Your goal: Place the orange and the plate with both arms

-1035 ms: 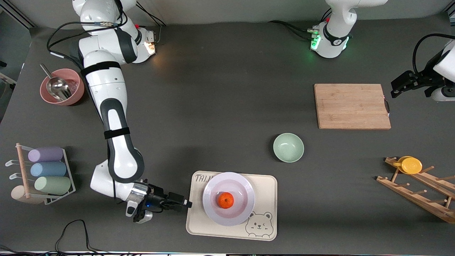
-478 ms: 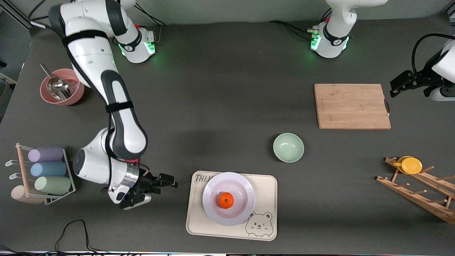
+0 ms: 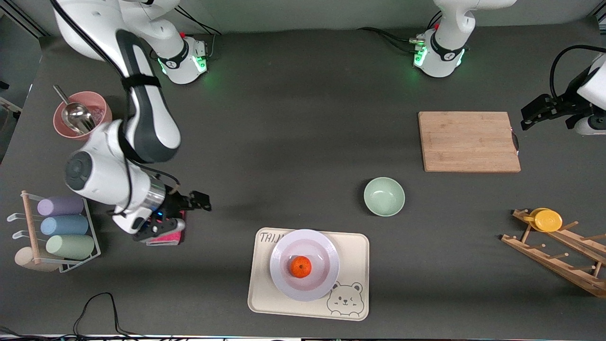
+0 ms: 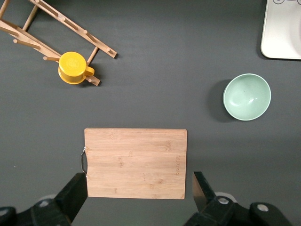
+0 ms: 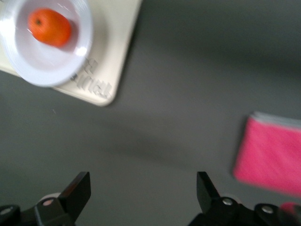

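Seemingly, the task is as good as finished: the orange sits in the shallow centre of the plate, the plate rests on the cream tray, and neither gripper holds or touches anything, so what is left, at a guess, is only for the 2 arms to park. Taking the front view from one side to the other, at the right arm's end of the table a wire rack carries 4 matte pastel cups on their sides, and a pink bowl farther from the camera holds a shiny metal scoop. The right gripper, jaws spread wide and empty, hangs over bare dark tabletop beside a flat pink cloth that its wrist partly covers. Next comes the rectangular tray with rounded corners and a printed bear; on it the plate looks glossy, round and pale lavender-white with a wide rim, and the fruit is small, bright and dimpled on top. The mint-green bowl is smooth and round, standing well apart from the tray. Toward the left arm's end lies a rectangular bamboo cutting board with visible grain, then a slatted wooden drying rack bearing a yellow cup. The left gripper waits over the table's edge just beside the board, its jaws likewise wide apart and empty.
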`<act>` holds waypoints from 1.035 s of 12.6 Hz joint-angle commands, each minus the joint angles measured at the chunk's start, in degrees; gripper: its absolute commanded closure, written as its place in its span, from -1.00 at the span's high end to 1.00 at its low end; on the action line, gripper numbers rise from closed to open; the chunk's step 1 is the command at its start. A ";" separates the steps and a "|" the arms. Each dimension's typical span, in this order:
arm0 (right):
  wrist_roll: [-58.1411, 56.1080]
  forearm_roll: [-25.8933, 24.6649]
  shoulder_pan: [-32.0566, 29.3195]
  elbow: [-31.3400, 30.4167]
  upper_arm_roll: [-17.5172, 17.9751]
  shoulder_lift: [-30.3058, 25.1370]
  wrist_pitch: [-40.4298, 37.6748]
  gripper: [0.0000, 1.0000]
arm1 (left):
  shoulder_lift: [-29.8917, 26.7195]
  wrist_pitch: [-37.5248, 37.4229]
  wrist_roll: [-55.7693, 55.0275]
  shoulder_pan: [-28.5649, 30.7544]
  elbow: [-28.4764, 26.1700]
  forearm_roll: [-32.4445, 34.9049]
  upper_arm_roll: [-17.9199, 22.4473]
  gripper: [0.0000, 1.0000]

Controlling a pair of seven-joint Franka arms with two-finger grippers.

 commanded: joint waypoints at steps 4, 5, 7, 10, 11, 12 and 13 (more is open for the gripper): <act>12.35 -13.71 2.24 -5.62 -0.36 -15.17 -13.56 1.00 | 0.46 0.22 0.14 0.70 0.38 0.41 -0.19 1.00; 12.36 -14.42 1.63 -5.10 -0.54 -16.32 -16.45 1.00 | 0.90 0.31 0.14 0.70 0.38 0.41 -0.19 1.00; 11.66 -16.44 1.63 -4.57 -3.08 -18.26 -19.90 1.00 | 1.60 0.74 0.14 0.70 0.38 0.15 -0.19 1.00; 12.71 -15.14 1.01 -2.81 -5.71 -18.62 -24.83 1.00 | 1.69 0.75 0.14 0.61 0.46 0.14 -0.19 1.00; 12.88 -14.52 0.92 -2.72 -6.68 -18.88 -25.27 1.00 | 1.69 0.57 0.14 0.61 0.46 0.32 -0.27 1.00; 12.80 -14.43 0.92 -2.72 -8.00 -19.92 -25.71 1.00 | 1.43 -0.21 0.23 0.61 0.64 0.58 -0.36 1.00; 12.71 -14.86 1.18 -2.20 -8.62 -20.37 -25.80 1.00 | 0.65 -1.09 0.23 0.70 0.73 0.67 -0.27 1.00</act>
